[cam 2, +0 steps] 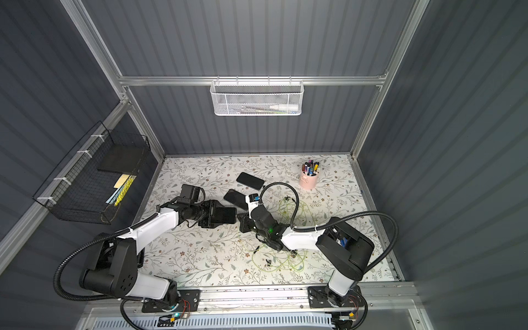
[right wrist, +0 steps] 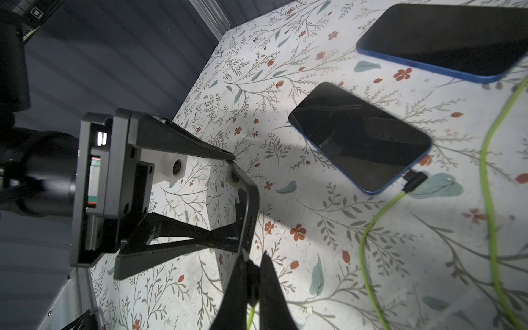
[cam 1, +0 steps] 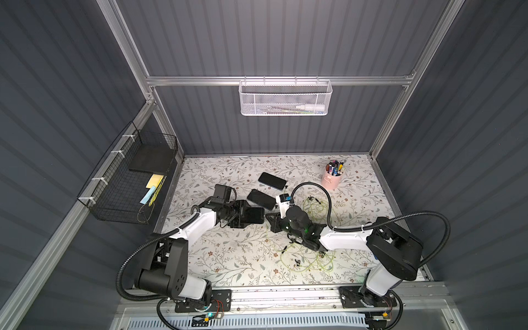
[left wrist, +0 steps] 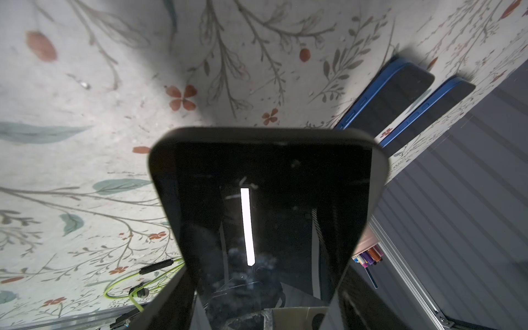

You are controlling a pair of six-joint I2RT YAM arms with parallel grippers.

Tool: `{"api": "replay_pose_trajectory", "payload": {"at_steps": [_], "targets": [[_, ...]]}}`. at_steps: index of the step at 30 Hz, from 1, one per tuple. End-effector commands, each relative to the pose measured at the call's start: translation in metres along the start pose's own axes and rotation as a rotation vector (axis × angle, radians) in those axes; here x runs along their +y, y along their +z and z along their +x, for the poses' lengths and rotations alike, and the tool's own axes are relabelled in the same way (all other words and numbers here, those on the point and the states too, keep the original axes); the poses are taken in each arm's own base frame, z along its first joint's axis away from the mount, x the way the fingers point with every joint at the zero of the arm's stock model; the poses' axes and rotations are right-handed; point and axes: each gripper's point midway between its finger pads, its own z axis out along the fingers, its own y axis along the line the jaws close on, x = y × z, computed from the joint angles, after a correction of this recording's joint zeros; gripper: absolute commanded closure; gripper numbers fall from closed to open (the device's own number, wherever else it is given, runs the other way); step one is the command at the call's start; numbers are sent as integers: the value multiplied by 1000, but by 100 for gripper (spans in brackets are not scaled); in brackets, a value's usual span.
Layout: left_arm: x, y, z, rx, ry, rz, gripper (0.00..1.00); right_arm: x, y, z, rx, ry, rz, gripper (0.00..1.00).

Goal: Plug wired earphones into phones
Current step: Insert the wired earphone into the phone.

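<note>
left claw (cam 1: 248,216) clamped across phone (left wrist: 265,200), right claw (right wrist: 254,264) pinched shut on earphone plug (right wrist: 252,281), plug just ahead of its tips, close to phone's port edge. I'd align axis first, then push straight, slow

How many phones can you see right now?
3. One phone is held in the left gripper over the mat; a second phone lies flat just beyond it, an earphone plug in its end; a third phone lies farther back, toward the pink pen cup. None looks hidden.
</note>
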Motion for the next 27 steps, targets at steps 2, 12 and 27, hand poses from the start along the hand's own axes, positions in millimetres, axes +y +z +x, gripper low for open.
{"api": "replay_pose_trajectory", "payload": {"at_steps": [2,12,27], "targets": [[-11,-4,35,124,54,31,100,16,8,5,31,-43,-52,100],[-13,2,44,160,79,26,100,23,15,5,48,-67,-83,100],[-11,-2,39,131,94,13,100,20,16,4,79,-64,-57,95]]}}
